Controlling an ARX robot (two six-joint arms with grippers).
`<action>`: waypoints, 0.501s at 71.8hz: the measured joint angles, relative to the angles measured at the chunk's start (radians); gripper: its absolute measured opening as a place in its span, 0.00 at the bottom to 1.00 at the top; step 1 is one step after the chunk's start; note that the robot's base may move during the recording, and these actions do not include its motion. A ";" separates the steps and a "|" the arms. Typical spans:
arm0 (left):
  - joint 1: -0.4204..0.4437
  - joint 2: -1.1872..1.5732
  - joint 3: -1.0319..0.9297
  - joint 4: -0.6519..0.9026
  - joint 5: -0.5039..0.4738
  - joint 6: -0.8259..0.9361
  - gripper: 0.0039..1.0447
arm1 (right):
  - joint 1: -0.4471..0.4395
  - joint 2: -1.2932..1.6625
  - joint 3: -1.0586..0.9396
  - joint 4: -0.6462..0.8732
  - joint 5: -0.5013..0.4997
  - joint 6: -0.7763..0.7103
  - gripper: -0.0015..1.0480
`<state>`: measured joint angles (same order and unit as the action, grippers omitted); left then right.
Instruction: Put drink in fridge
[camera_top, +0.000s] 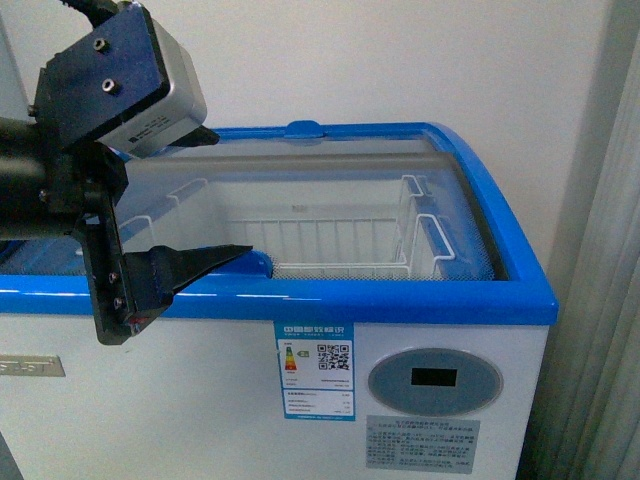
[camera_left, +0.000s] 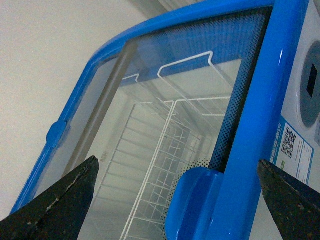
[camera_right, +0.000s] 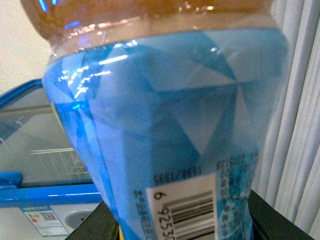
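The fridge (camera_top: 450, 340) is a white chest cooler with a blue top rim (camera_top: 400, 292) and a curved glass lid (camera_top: 330, 190). My left gripper (camera_top: 225, 195) is open at the front rim. In the left wrist view, the left gripper (camera_left: 177, 200) has its black fingers (camera_left: 65, 205) straddling the lid's blue handle (camera_left: 192, 200) without touching it. My right gripper (camera_right: 182, 225) is shut on the drink bottle (camera_right: 170, 115), which has a blue label, a barcode and amber liquid. It is held off to the right of the fridge (camera_right: 30, 190) and is out of the front view.
A white wire basket (camera_top: 340, 240) shows through the glass. The fridge front carries an energy sticker (camera_top: 314, 370) and an oval control panel (camera_top: 434, 380). A white wall stands behind the fridge. A pale curtain (camera_top: 600, 300) hangs at the right and also shows in the right wrist view (camera_right: 295, 125).
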<state>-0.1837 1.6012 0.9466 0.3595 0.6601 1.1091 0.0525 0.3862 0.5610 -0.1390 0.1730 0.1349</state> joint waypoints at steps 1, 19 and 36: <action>0.000 0.004 0.006 -0.016 0.003 0.016 0.92 | 0.000 0.000 0.000 0.000 0.000 0.000 0.37; 0.008 0.070 0.069 -0.089 -0.010 0.122 0.92 | 0.000 0.000 0.000 0.000 0.000 0.000 0.37; 0.021 0.166 0.163 -0.139 -0.053 0.183 0.92 | 0.000 0.000 0.000 0.000 0.000 0.000 0.37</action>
<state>-0.1631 1.7668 1.1095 0.2203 0.6075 1.2919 0.0525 0.3862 0.5610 -0.1394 0.1730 0.1349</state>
